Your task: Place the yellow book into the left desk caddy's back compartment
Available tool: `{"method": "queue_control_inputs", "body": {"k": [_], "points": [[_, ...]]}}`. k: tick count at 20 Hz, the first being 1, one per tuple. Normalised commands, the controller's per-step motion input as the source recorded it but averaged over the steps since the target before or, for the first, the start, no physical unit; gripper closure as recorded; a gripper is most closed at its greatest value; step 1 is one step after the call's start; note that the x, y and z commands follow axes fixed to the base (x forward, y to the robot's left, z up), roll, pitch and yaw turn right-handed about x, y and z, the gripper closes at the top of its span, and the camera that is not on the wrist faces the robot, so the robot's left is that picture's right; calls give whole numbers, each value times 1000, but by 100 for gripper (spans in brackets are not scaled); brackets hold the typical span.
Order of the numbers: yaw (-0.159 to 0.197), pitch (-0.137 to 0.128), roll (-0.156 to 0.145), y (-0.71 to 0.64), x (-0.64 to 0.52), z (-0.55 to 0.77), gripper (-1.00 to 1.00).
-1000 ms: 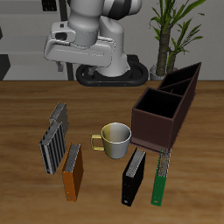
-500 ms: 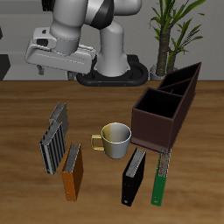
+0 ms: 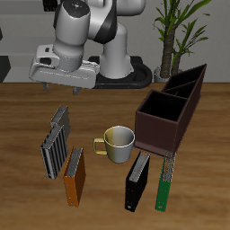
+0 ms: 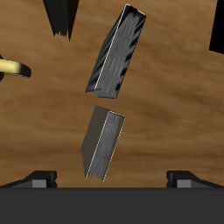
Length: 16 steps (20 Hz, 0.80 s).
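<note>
The yellow book [image 3: 60,118] stands on edge on the table, the farthest back of a group of books; in the wrist view [image 4: 103,144] it sits just ahead of my fingers. My gripper [image 3: 61,87] is open and empty, hanging above the table a little behind the book, fingertips [image 4: 39,178] spread wide. The left desk caddy [image 3: 171,121] is a dark maroon box across the table beyond the mug. Its back compartment [image 3: 185,84] is the smaller far end section.
A grey-and-white striped book [image 3: 54,148] stands just in front of the yellow book, also in the wrist view [image 4: 118,52]. An orange book [image 3: 75,177], a black book [image 3: 137,181] and a green book [image 3: 164,185] stand near the front edge. A cream mug [image 3: 118,141] stands mid-table.
My arm has swung sideways away from the caddy's side toward the group of books and come lower. The gripper stays open. Nothing on the table has moved.
</note>
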Motion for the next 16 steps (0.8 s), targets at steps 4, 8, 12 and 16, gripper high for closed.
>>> {"method": "queue_control_inputs", "body": {"k": [4, 8, 12, 16], "points": [[-5, 24, 19, 25, 107, -319, -100], [7, 39, 1, -66, 47, -526, -100], [-6, 37, -5, -102, -13, -397, -100], [5, 30, -20, -143, -69, -392, -100]]}}
